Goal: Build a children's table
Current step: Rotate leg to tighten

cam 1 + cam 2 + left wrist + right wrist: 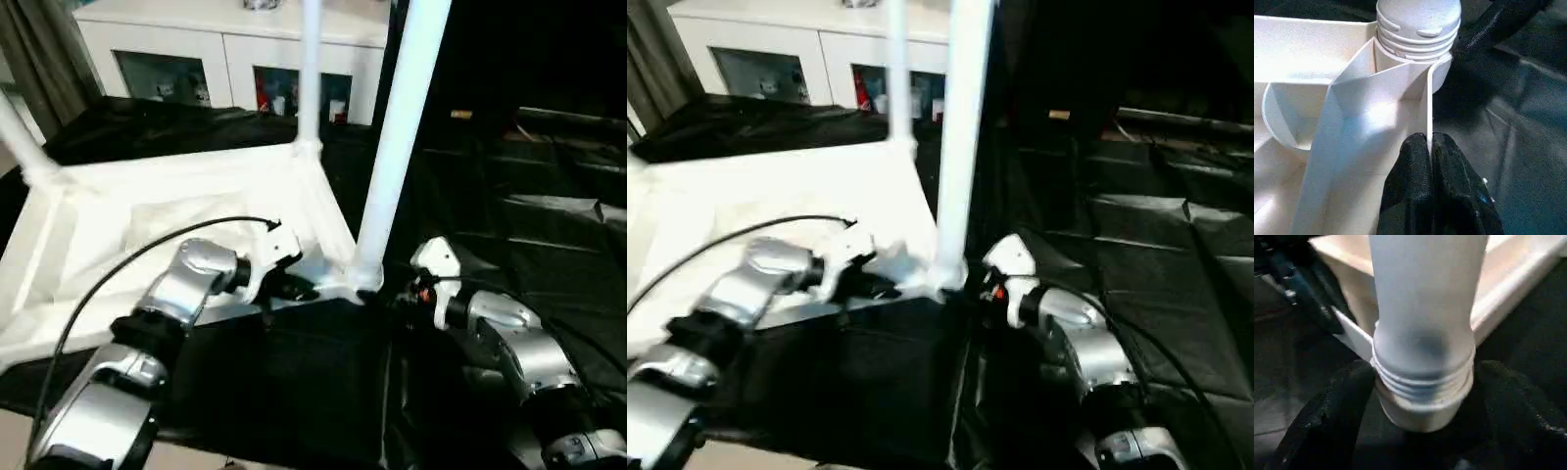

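Left gripper (1430, 147) jaws pinch the stiff thin tabletop (147, 225) rim; right gripper (1422, 396) jaws open around the smooth leg (397, 147); I'd regrip low, near the threads.

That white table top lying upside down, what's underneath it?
A black cloth is spread under the table top, showing around its edges. What lies beneath its middle is covered.

Upright leg (958, 137) in tabletop (774, 196) corner

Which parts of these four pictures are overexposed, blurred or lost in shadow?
Left eye view: the tabletop glares, its ribs washed out; the black cloth on the right sinks into shadow. Right wrist view: the leg and fingers are blurred. Left wrist view: sharp, the socket unevenly lit.
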You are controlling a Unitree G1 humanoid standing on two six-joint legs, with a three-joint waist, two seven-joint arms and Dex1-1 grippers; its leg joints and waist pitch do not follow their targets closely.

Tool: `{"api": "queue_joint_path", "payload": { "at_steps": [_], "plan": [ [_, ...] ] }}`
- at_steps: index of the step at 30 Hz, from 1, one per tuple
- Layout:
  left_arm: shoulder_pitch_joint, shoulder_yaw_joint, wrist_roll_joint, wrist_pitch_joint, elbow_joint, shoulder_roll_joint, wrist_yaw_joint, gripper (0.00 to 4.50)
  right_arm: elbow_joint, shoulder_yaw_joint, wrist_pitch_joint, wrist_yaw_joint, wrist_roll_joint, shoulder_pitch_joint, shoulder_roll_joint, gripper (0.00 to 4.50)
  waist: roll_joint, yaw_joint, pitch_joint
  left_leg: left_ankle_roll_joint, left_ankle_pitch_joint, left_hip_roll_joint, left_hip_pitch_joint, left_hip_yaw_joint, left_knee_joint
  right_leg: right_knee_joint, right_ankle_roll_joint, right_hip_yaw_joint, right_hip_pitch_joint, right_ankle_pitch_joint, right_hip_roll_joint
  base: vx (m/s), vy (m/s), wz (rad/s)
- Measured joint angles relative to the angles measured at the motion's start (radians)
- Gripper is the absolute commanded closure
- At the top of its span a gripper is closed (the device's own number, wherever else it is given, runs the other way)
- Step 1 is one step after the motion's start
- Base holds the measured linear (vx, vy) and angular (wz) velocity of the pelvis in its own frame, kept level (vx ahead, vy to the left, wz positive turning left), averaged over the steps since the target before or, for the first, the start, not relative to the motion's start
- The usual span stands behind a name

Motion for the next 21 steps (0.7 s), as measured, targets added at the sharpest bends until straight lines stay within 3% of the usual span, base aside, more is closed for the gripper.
{"api": "queue_joint_path", "payload": {
  "at_steps": [16, 21],
  "plan": [
    [0.047, -0.017, -0.024, 0.017, -0.081, 0.037, -0.095, 4.50, -0.053, 0.023, 0.026, 0.125, 0.065, 0.006, 0.003, 0.87, 0.000, 0.016, 0.000, 0.000, 0.000, 0.003, 0.001, 0.014, 0.001, 0.001, 0.000, 0.000, 0.000, 0.000, -0.002, 0.000, 0.000, 0.00],
    [0.051, -0.019, -0.024, 0.024, -0.092, 0.038, -0.098, 4.50, -0.053, 0.022, 0.045, 0.137, 0.071, 0.006, 0.003, 1.32, 0.000, 0.020, 0.000, 0.000, 0.000, 0.003, 0.001, 0.015, 0.001, 0.001, 0.000, 0.000, 0.000, 0.000, -0.002, 0.000, 0.000, 0.00]
  ]
}}
